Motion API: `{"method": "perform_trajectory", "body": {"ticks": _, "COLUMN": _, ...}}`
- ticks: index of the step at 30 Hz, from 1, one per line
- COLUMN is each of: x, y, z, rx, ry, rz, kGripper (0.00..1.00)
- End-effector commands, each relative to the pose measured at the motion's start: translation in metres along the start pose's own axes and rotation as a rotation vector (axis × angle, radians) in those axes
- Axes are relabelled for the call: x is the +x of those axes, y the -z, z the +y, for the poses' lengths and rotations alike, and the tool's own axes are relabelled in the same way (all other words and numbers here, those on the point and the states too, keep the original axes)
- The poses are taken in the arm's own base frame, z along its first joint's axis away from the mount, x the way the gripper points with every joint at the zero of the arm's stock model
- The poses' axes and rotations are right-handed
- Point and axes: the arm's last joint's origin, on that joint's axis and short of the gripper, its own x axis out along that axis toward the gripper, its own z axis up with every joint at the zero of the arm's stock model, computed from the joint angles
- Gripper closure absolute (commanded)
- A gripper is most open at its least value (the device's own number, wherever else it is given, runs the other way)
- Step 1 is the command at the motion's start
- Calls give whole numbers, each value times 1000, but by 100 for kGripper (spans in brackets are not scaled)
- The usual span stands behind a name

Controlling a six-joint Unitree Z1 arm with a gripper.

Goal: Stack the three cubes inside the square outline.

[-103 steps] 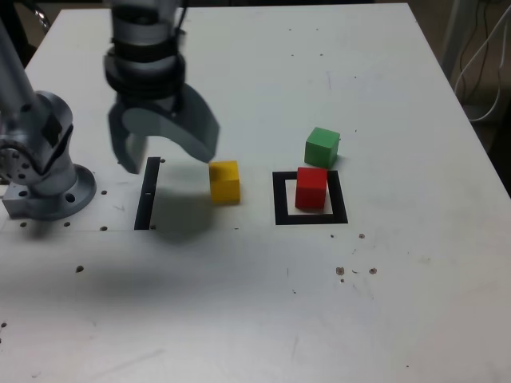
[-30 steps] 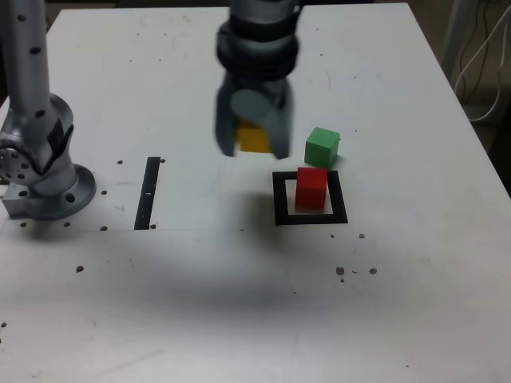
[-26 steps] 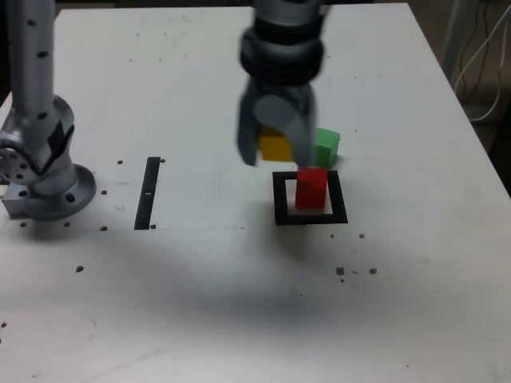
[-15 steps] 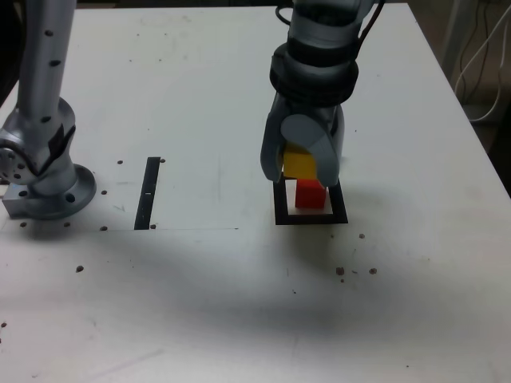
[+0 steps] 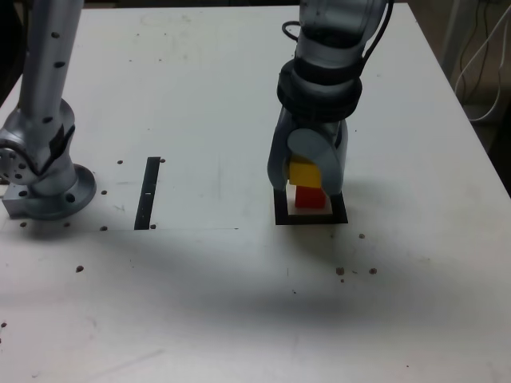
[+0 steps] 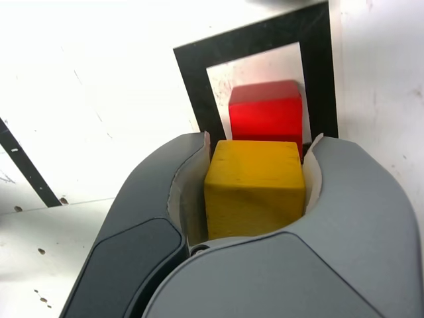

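The gripper (image 5: 306,171) is clamped on the yellow cube (image 6: 254,187). The red cube (image 6: 265,117) sits directly beneath it inside the square outline (image 6: 191,79), so lowering looks nearly aligned.

- Two cubes I can count: one yellow cube (image 5: 304,173) pinched between my fingers (image 6: 165,218), one red cube (image 5: 310,198) beneath it.
- One square outline (image 5: 281,209) around the red one.
- One thin black strip (image 5: 146,193) on the table (image 5: 239,303).
- One gripper (image 5: 307,163), mine.
- One arm base (image 5: 44,171) at the exterior view's left.
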Motion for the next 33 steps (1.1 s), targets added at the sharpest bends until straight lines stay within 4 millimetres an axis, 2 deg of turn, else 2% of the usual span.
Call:
{"method": "perform_trajectory", "body": {"ticks": 1, "x": 3, "y": -2, "z": 1, "rx": 0, "ry": -4, "rz": -4, "kGripper": 75}}
{"method": "perform_trajectory", "body": {"ticks": 14, "x": 10, "y": -2, "z": 7, "rx": -13, "ry": -7, "rz": -14, "kGripper": 72}}
{"method": "perform_trajectory", "body": {"ticks": 21, "x": 12, "y": -4, "z": 7, "rx": -1, "ry": -4, "rz": -17, "kGripper": 62}}
{"method": "perform_trajectory", "body": {"ticks": 25, "x": 12, "y": -5, "z": 7, "rx": 5, "ry": -3, "rz": -19, "kGripper": 52}}
{"method": "perform_trajectory", "body": {"ticks": 29, "x": 14, "y": -6, "z": 7, "rx": 19, "ry": -2, "rz": -17, "kGripper": 32}}
{"method": "perform_trajectory", "body": {"ticks": 33, "x": 14, "y": -6, "z": 7, "rx": 28, "ry": -4, "rz": -18, "kGripper": 18}}
